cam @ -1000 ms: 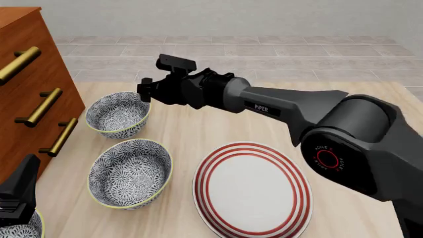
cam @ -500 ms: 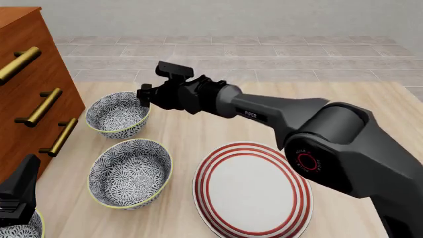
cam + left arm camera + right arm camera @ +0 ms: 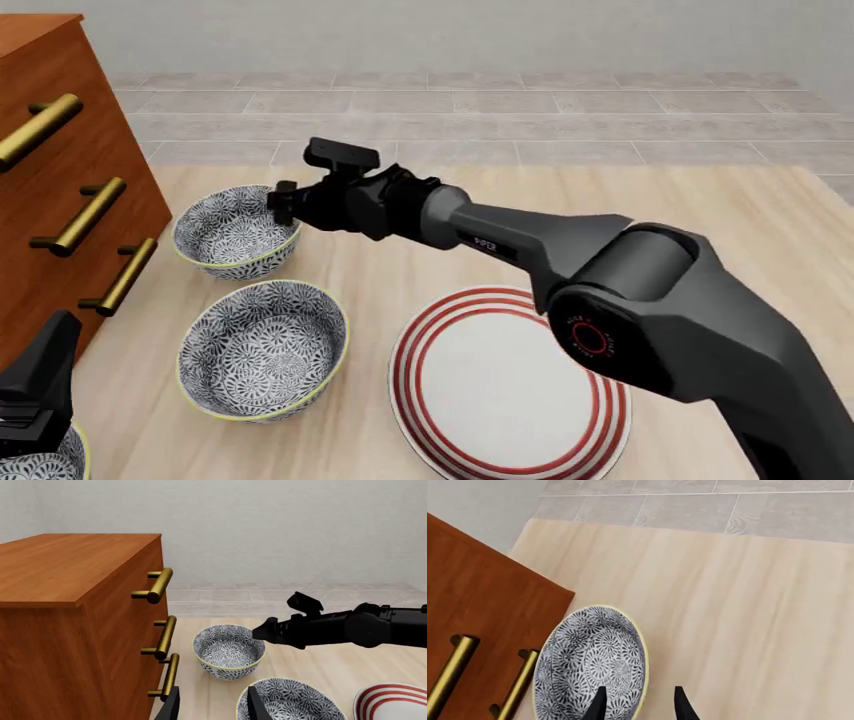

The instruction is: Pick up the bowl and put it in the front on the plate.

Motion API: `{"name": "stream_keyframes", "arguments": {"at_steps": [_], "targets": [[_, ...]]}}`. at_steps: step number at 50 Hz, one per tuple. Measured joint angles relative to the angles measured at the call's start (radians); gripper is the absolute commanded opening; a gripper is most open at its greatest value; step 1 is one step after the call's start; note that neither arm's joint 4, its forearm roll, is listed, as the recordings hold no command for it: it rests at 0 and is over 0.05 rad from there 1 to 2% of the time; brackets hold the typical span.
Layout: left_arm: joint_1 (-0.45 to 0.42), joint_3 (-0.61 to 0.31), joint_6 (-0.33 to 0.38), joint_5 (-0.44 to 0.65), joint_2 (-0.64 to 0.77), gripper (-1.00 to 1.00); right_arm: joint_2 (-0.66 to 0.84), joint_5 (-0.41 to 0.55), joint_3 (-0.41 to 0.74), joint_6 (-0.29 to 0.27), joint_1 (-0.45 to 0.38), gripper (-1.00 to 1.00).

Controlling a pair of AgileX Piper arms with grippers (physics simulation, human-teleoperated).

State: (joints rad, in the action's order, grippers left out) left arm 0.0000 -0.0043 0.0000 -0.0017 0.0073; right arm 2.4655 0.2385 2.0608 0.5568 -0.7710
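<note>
While the left gripper (image 3: 212,707) idled open, the right gripper (image 3: 638,700) hung with spread fingers straddling the far bowl's (image 3: 238,231) plate-side rim.

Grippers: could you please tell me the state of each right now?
Left gripper: open, holding nothing.
Right gripper: open, straddling the far bowl's rim.

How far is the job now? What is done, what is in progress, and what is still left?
Done: nothing is moved; the plate carries no bowl. In progress: the right claw is open and straddles the plate-side rim of the far bowl, not closed on it. The left claw is idle, open. Left: close, lift, carry the bowl and set it on the plate.
</note>
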Motion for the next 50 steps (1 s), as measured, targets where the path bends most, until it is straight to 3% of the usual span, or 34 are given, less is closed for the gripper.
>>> {"name": "stream_keyframes", "arguments": {"at_steps": [50], "targets": [[0.0,0.0,0.0,0.0,0.0,1.0,0.105,0.034,0.114,0.007,-0.035,1.0]]}}
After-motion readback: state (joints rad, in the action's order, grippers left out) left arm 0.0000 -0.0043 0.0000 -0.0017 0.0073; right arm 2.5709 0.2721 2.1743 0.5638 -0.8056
